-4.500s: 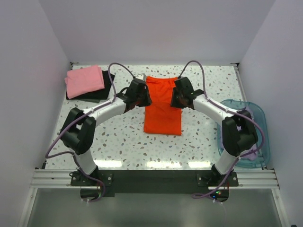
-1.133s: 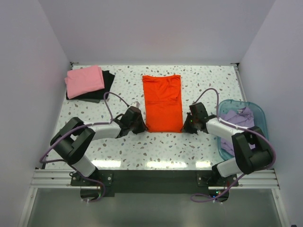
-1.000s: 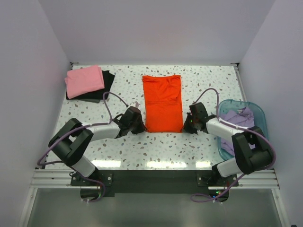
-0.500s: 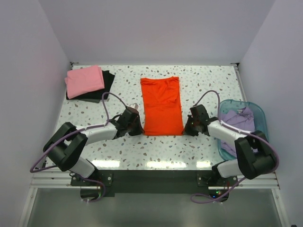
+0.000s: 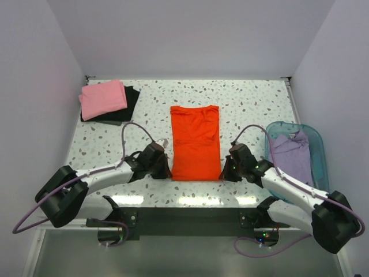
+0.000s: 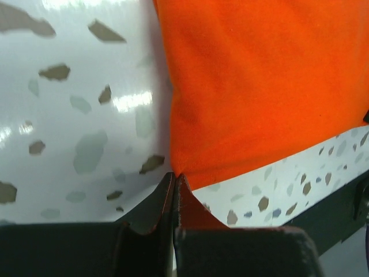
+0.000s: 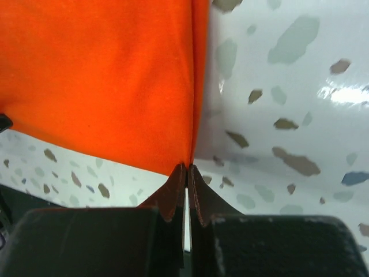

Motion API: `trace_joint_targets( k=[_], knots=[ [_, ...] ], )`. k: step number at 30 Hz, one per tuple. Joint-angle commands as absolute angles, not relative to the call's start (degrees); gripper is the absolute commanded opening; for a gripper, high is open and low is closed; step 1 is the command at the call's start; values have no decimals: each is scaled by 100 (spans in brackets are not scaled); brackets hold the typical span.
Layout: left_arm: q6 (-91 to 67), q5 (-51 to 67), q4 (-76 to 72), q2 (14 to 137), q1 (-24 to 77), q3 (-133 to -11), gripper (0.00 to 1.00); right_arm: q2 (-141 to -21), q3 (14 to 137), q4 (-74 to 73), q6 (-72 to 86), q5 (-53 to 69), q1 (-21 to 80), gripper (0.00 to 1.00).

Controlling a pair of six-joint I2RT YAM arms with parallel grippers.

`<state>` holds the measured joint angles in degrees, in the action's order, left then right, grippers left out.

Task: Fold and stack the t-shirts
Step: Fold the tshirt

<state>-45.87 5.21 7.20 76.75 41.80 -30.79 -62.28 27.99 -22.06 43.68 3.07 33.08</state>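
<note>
The orange-red t-shirt (image 5: 195, 142) lies folded into a long strip in the middle of the table. My left gripper (image 5: 168, 172) is shut on its near left corner (image 6: 176, 171). My right gripper (image 5: 222, 175) is shut on its near right corner (image 7: 187, 165). The pink t-shirt (image 5: 102, 98) lies folded on the black t-shirt (image 5: 128, 106) at the far left. The pale lavender t-shirt (image 5: 294, 156) lies in the blue basket (image 5: 322, 156) at the right.
White walls close the table on the left, back and right. The table's near edge (image 5: 184, 199) runs just below both grippers. The basket stands close to my right arm.
Both grippers have pulled the near edge of the orange-red t-shirt toward the near side of the table. The whole shirt has slid that way with them.
</note>
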Motion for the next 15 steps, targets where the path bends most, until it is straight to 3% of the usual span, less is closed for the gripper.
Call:
trace_joint_targets(
  k=[1, 8, 15],
  knots=[
    [-4579, 624, 1229, 7060, 4429, -2857, 0, -5505, 2628, -2768, 4894, 35, 3717, 0],
    [-4869, 466, 1924, 6294, 4948, -2865, 0, -4563, 2865, -3865, 5326, -412, 4745, 0],
    [-4729, 9, 2627, 6126, 4922, -3936, 0, -4737, 4085, -4658, 4896, -1212, 4755, 0]
  ],
)
